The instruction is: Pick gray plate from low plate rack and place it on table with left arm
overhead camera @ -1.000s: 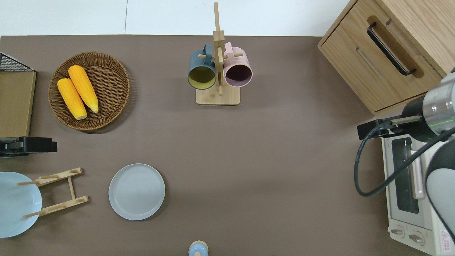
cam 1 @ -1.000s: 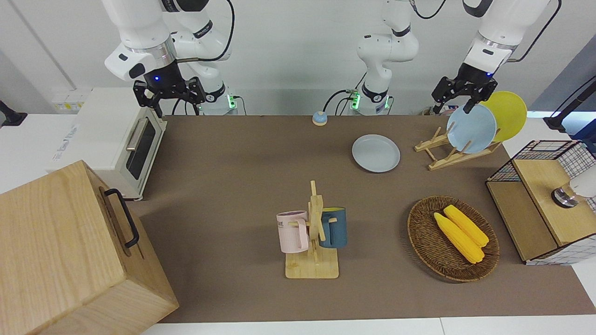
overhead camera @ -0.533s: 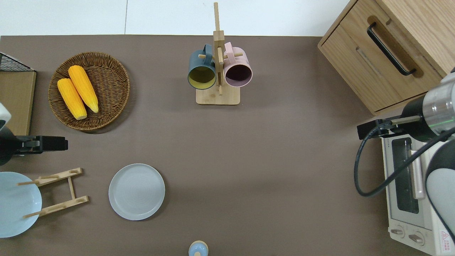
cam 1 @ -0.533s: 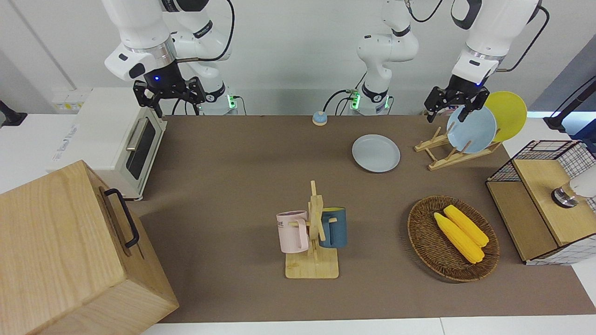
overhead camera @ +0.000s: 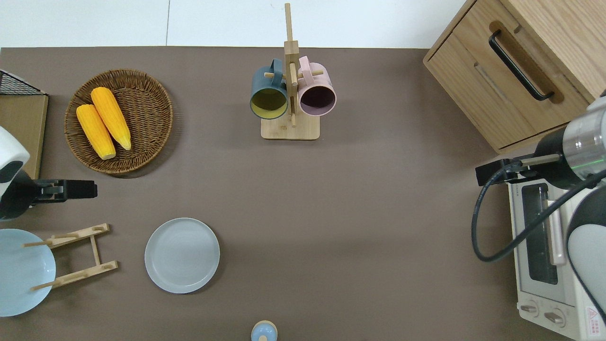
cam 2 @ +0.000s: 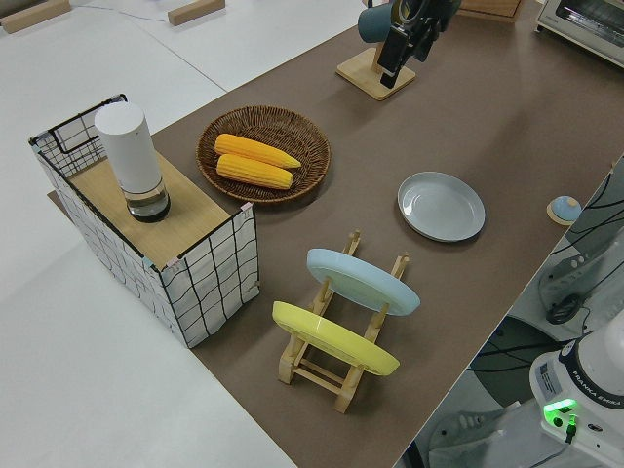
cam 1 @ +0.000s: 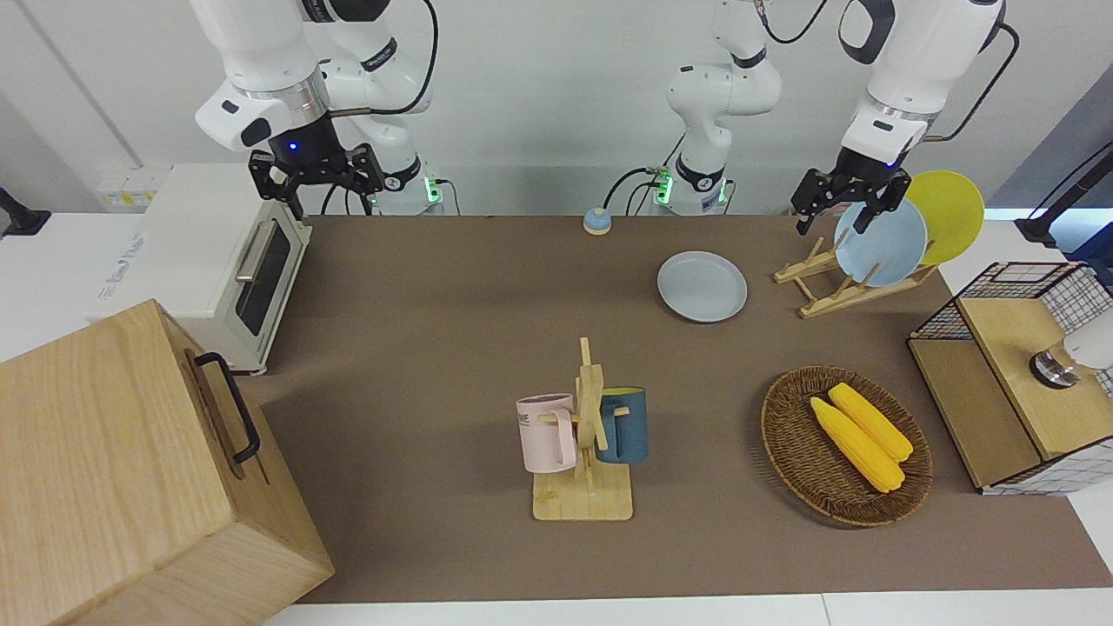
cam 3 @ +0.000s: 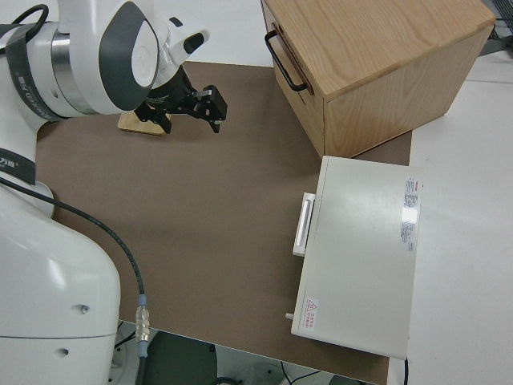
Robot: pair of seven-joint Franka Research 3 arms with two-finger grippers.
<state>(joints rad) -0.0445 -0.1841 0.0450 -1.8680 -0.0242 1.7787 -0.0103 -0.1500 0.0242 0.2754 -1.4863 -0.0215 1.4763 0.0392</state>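
Gray plate (overhead camera: 182, 255) lies flat on the table (overhead camera: 360, 208), beside the low plate rack (overhead camera: 78, 255), near the robots' edge. Left gripper (cam 1: 843, 201), empty, fingers spread, hovers high between the rack and the basket; right arm parked.

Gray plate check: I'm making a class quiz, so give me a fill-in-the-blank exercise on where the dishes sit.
The gray plate lies flat on the ____.
The low plate rack holds ____ plates.
The wicker basket holds two ears of ____.
On the rack, the plate nearest the gray plate is light ____.

Missing words: table; two; corn; blue
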